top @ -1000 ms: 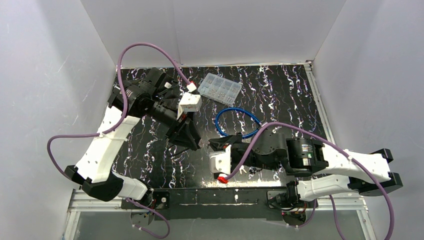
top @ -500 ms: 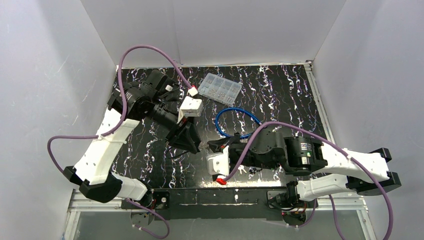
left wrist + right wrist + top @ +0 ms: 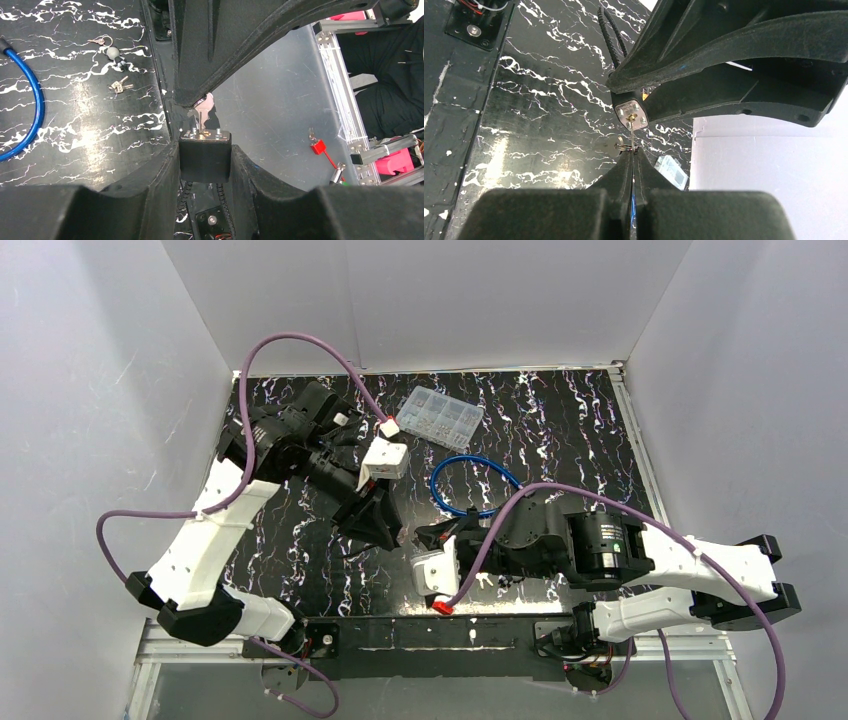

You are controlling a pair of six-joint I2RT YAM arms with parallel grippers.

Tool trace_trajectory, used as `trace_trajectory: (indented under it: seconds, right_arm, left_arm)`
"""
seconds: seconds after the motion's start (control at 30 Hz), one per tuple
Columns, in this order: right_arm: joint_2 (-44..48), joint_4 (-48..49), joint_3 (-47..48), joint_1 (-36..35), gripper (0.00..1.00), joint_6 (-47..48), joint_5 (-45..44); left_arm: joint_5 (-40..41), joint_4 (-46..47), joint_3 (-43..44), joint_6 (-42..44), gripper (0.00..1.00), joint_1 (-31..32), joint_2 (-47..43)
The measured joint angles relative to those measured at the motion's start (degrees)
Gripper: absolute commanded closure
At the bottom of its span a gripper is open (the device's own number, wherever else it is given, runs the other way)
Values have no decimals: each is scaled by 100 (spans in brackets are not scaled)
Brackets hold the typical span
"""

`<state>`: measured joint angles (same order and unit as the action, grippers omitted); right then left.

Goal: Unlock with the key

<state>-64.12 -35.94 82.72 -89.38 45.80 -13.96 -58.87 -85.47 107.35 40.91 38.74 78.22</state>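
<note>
A small black padlock point(image 3: 205, 157) is clamped between the fingers of my left gripper point(image 3: 205, 167), its silver keyhole face point(image 3: 632, 116) turned toward the right arm. A silver key point(image 3: 631, 134) is in the keyhole, and its head point(image 3: 202, 107) shows above the lock. My right gripper point(image 3: 633, 152) is shut on that key's head, pads pressed together. A second key point(image 3: 613, 146) hangs from the same ring. Seen from above, the left gripper point(image 3: 378, 523) and the right gripper point(image 3: 425, 535) meet near the table's middle, and the lock is hidden between them.
A blue cable loop point(image 3: 475, 485) lies behind the right gripper. A clear compartment box point(image 3: 440, 416) sits at the back. Loose keys point(image 3: 117, 86) and a keyring with a grey ball point(image 3: 111, 50) lie on the black marbled table point(image 3: 560, 430). White walls enclose three sides.
My right gripper has closed fully onto the key and slid a little left toward the lock. The left arm has shifted slightly, still holding the padlock.
</note>
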Motion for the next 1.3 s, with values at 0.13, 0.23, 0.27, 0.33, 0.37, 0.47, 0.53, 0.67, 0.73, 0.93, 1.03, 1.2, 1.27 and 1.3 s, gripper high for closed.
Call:
trace_trajectory:
  seconds: [0.13,0.23,0.27,0.33,0.37,0.47,0.53,0.67,0.73,0.93,1.03,1.2,1.27,1.3]
  right_arm:
    - [-7,0,-9,-57,99,114,-94]
    - [-7,13,-48,-179,99,275,-247]
    - [-9,37,-74,-212,99,330,-291]
    - [-13,129,-164,-284,99,479,-407]
    - [-13,153,-201,-306,99,542,-446]
    - [-13,210,-291,-337,99,717,-560]
    - [-13,254,-339,-363,99,813,-623]
    - [-31,313,-393,-420,99,966,-741]
    - [-92,369,-409,-472,99,1021,-811]
    - [-282,313,-413,-522,99,1036,-1180]
    - [-334,306,-413,-525,99,1034,-1351]
    - [-404,345,-413,-525,73,981,-1532]
    - [-413,358,-413,-525,33,852,-1552]
    - [-411,354,-413,-525,30,763,-1541]
  left_arm:
    - [44,0,0,2,100,90,0]
    - [39,2,-9,0,100,153,0]
    - [35,0,-13,-2,100,166,4]
    - [31,0,-44,-2,100,186,9]
    - [39,0,-66,-2,100,190,11]
    - [57,0,-107,-2,100,192,28]
    - [81,0,-122,-2,100,195,33]
    - [111,-2,-125,-2,100,199,35]
    - [105,-4,-122,0,100,214,52]
    - [297,-11,-7,-9,100,225,243]
    - [378,-13,66,-9,100,223,313]
    - [560,-13,160,-17,100,223,323]
    - [557,-13,179,-31,100,223,323]
    - [496,-9,186,-46,100,229,323]
